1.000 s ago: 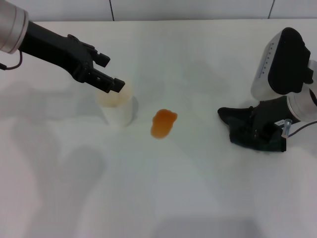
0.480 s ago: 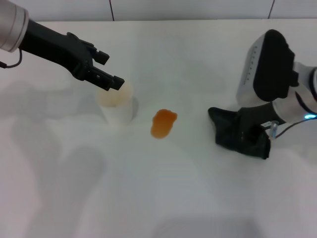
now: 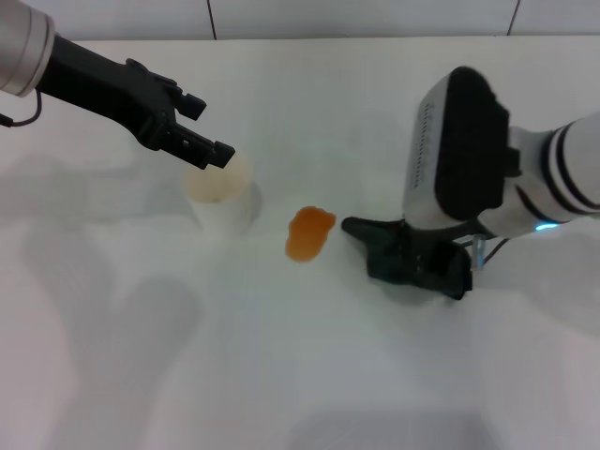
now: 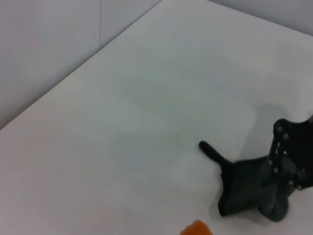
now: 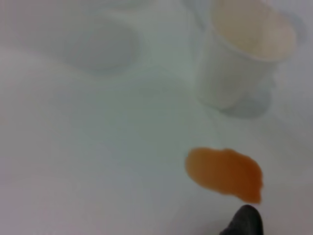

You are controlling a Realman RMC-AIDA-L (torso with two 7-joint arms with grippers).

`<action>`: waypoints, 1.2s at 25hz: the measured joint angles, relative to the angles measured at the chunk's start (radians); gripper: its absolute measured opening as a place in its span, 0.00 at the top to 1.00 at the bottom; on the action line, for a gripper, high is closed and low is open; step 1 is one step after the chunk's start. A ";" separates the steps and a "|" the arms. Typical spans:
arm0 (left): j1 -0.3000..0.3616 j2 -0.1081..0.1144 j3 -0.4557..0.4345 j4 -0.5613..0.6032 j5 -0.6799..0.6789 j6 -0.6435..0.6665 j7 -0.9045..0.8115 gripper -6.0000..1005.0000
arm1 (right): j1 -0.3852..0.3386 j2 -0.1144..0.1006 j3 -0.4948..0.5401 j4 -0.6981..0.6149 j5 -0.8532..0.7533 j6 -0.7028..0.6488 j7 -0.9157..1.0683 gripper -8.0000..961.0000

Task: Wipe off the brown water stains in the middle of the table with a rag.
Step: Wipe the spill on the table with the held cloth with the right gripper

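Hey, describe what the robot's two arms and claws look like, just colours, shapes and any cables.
The left arm has a silver-grey cuff, a thin dark cable beside it, then a matte black forearm ending in a black angular left claw. The right arm is white with black bands, a bulky white-and-black wrist housing, a small blue light, and a thin cable near its black right claw.

On the worktop (image 3: 309, 375): stain (image 3: 309, 233) at centre; cup (image 3: 222, 199) just to its left; rag (image 3: 412, 257) just to its right, tip near the stain, apart from it. My left gripper (image 3: 192, 131) above the cup's rim; my right gripper (image 3: 436, 267) on the rag.
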 joint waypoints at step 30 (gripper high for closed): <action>-0.005 0.000 -0.002 0.009 -0.002 -0.013 -0.004 0.11 | 0.123 0.007 -0.340 0.138 -0.183 0.316 0.005 0.92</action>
